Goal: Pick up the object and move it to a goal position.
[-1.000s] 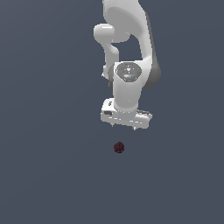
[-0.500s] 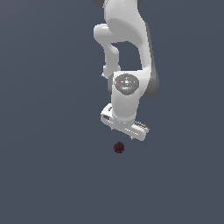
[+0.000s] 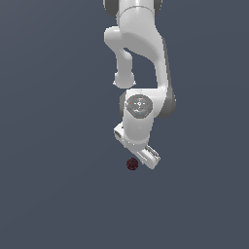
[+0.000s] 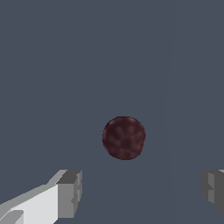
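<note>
Maroon speckled ball (image 4: 124, 138) on grey counter (image 3: 53, 194); we hold jaws (image 4: 140, 192) wide open and empty above, ready to straddle it.

**No readable text in either view**

No letters, numbers, brand names or signs can be read anywhere in the two views. The white arm (image 3: 141, 58) carries only a round grey disc (image 3: 139, 105) with a few tiny coloured specks, too small to make out as any marking. The dark maroon ball (image 4: 124, 138) shows faint speckles, not writing.
</note>
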`<state>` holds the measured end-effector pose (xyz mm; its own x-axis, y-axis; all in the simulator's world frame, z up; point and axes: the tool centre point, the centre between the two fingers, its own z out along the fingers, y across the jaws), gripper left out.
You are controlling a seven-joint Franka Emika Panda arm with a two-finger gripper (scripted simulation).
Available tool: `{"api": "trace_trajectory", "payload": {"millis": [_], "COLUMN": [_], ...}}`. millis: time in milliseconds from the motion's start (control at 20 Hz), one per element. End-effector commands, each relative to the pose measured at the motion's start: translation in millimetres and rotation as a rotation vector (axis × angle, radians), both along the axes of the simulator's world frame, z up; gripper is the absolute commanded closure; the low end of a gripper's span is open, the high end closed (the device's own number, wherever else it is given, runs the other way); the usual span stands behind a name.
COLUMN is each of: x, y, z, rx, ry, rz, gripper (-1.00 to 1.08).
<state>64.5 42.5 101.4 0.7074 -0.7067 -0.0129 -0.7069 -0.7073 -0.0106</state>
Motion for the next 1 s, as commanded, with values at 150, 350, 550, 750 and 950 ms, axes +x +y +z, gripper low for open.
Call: {"api": "trace_trajectory", "payload": {"millis": [150, 350, 550, 750, 950], "x": [7, 11, 13, 14, 14], "y": [-2, -3, -4, -4, -4], "z": [-12, -18, -21, -23, -24], "rx": [-0.008, -0.012, -0.015, -0.017, -0.016], "ry": [0.001, 0.001, 0.001, 0.000, 0.001], "rz": [-0.125, -0.186, -0.225, -0.241, -0.237], "gripper": [-0.92, -0.92, -0.92, -0.92, -0.92]}}
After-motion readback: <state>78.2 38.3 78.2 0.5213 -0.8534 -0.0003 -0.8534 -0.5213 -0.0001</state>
